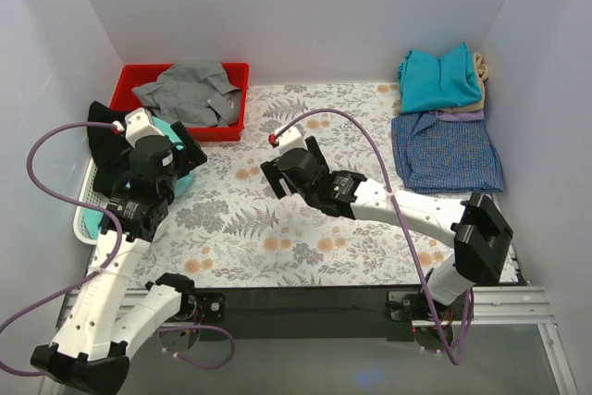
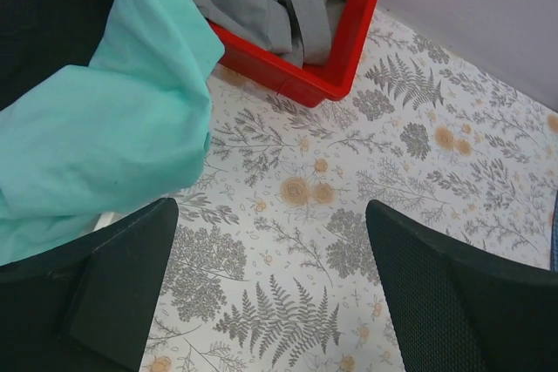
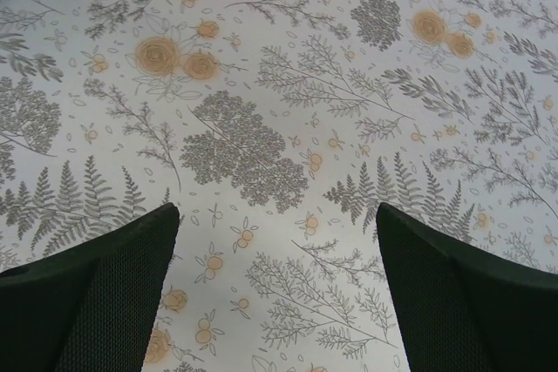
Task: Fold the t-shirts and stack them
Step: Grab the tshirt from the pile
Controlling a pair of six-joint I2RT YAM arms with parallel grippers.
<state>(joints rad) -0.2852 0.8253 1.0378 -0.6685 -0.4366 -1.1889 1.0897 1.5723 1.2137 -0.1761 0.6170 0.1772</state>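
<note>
1. The step in hand looks like fetching the next shirt. The mint-green tee [image 2: 113,128] lies bunched at about 9 o'clock on the worktop [image 1: 277,228], spilling from a white basket [image 1: 85,219], unfolded and not yet gripped.
2. The left pincer [image 2: 272,250] hangs just beside the tee with its fingers spread wide. Nothing is between them but floral cloth.
3. The right pincer [image 3: 277,241] is likewise spread apart and holds nothing, over the bare middle of the worktop.
4. The next move probably calls for the left pincer to swing toward 9 o'clock, pinch an edge of the tee and drag it to the middle. The right arm could then help spread it flat (soft cloth will likely sag and bunch if lifted by one point).
5. At 2 o'clock a teal-blue shirt [image 1: 439,76] sits folded on a small pile. A blue check shirt [image 1: 447,150] lies folded just in front of it.
6. At 11 o'clock a red bin [image 1: 129,90] holds a crumpled grey shirt [image 1: 190,90]. It stands near the tee, so its near wall could catch a wide swing.
</note>
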